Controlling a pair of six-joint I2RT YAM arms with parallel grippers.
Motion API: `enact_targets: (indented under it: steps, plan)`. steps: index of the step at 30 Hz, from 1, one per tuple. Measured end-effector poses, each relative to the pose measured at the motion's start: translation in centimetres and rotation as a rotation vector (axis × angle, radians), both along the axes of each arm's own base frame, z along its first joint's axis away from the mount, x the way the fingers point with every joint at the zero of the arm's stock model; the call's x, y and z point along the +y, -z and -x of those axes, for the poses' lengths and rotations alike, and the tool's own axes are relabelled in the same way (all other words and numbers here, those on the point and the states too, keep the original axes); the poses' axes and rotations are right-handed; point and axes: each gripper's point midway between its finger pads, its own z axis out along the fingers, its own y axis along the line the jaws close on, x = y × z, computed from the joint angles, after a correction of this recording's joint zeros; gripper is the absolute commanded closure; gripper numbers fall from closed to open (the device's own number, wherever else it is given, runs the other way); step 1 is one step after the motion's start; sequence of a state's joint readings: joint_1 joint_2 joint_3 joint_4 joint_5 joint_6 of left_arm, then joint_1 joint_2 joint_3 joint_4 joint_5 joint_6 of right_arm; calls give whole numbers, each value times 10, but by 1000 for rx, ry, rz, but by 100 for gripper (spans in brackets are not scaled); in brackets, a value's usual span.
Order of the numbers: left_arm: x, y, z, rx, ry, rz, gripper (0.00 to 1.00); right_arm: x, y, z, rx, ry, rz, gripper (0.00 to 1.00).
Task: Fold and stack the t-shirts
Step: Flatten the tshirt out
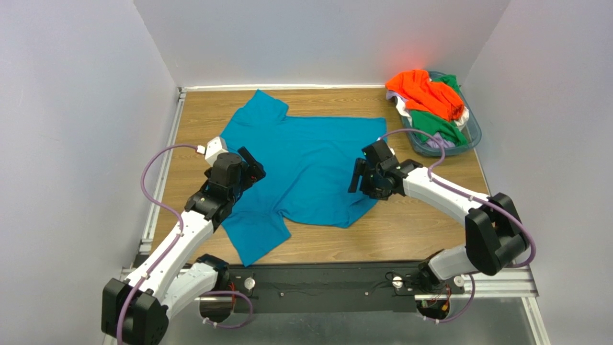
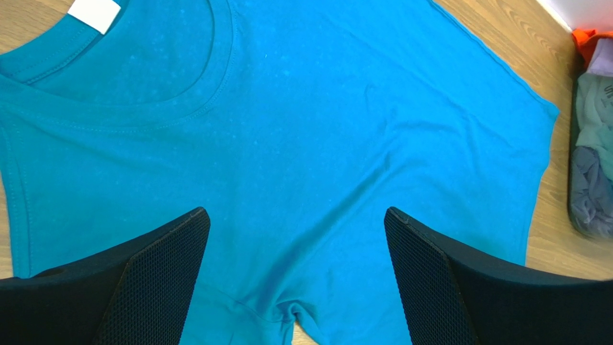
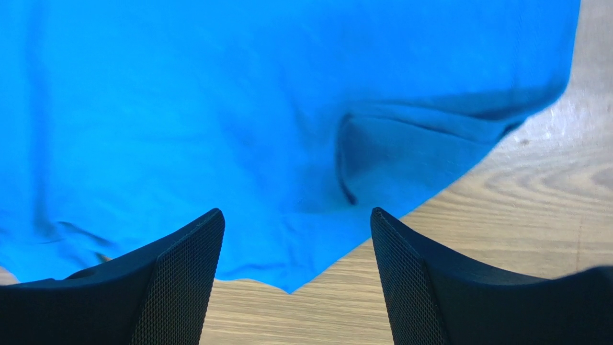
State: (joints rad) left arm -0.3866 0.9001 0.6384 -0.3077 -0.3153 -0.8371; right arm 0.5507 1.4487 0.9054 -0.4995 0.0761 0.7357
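Observation:
A teal-blue t-shirt [image 1: 309,162] lies spread flat on the wooden table, neck to the left, hem to the right. Its white neck label [image 2: 94,13] shows in the left wrist view. My left gripper [image 1: 252,169] is open and empty above the shirt's near sleeve and armpit [image 2: 295,230]. My right gripper [image 1: 357,176] is open and empty above the near hem corner [image 3: 288,287]. Orange [image 1: 424,93], green [image 1: 439,126] and pale [image 1: 403,106] shirts lie heaped in the basket at the back right.
A clear bluish plastic basket [image 1: 471,133] stands at the back right corner; its contents also show at the right edge of the left wrist view [image 2: 593,158]. White walls enclose the table on the left, back and right. Bare wood [image 1: 403,237] lies near the shirt's hem.

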Motion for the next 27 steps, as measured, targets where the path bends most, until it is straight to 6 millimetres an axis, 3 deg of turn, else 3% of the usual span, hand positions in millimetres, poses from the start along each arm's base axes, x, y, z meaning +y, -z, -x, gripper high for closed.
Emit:
enact_targets:
  steps: [4,7,8,12,20,27]
  plan:
    - [-4,9,-4,25,13,0,2,-5,14,9,42,6,24,23]
    - [-7,15,-6,43,22,1,2,-7,24,9,67,11,47,48]
    - [-8,16,-6,49,26,3,2,-8,28,9,78,12,58,62]
    - [-8,21,-5,59,29,2,2,-10,39,7,99,27,86,81]
    - [-6,31,-1,81,29,-2,2,-17,28,16,69,57,59,90]
    - [-11,32,-4,72,47,16,2,-44,24,64,94,114,38,90]
